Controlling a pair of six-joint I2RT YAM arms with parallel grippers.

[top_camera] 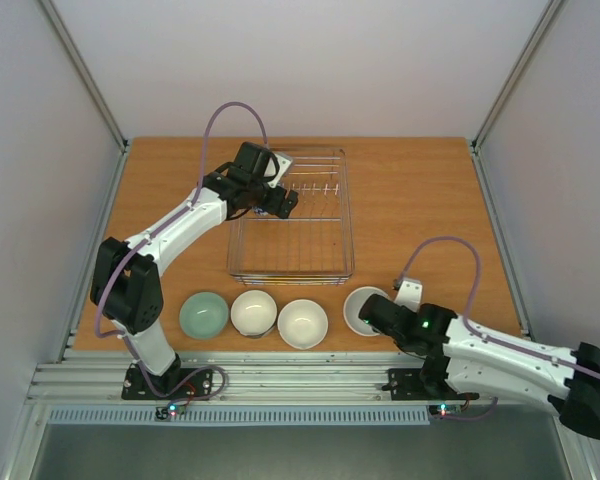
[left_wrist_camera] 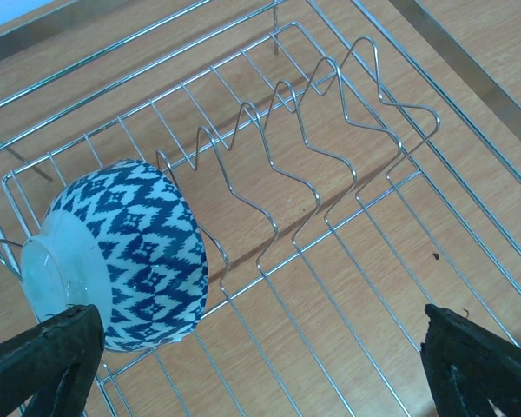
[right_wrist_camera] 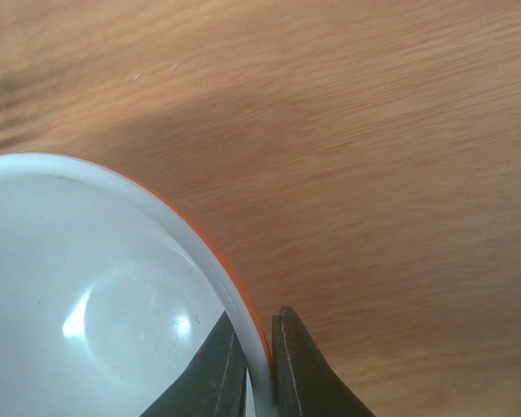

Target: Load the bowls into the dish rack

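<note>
In the left wrist view a blue-patterned bowl [left_wrist_camera: 130, 252] lies on its side in the dish rack [left_wrist_camera: 330, 174], leaning on the first upright tine. My left gripper [left_wrist_camera: 260, 365] hangs open above the rack floor beside it, holding nothing. From above, the left gripper [top_camera: 283, 200] is over the rack's [top_camera: 350, 230] far left part. My right gripper [right_wrist_camera: 259, 365] is shut on the rim of an orange-sided bowl [right_wrist_camera: 87, 295] with a pale inside, one finger in and one out. That bowl [top_camera: 360, 300] is held just off the table near the rack's front right corner, under the right gripper [top_camera: 375, 318].
Three more bowls stand in a row along the table's near edge: a pale green one [top_camera: 203, 315], a white one [top_camera: 253, 312] and another white one [top_camera: 302, 323]. Several rack tines [left_wrist_camera: 347, 113] stand free to the right of the blue bowl.
</note>
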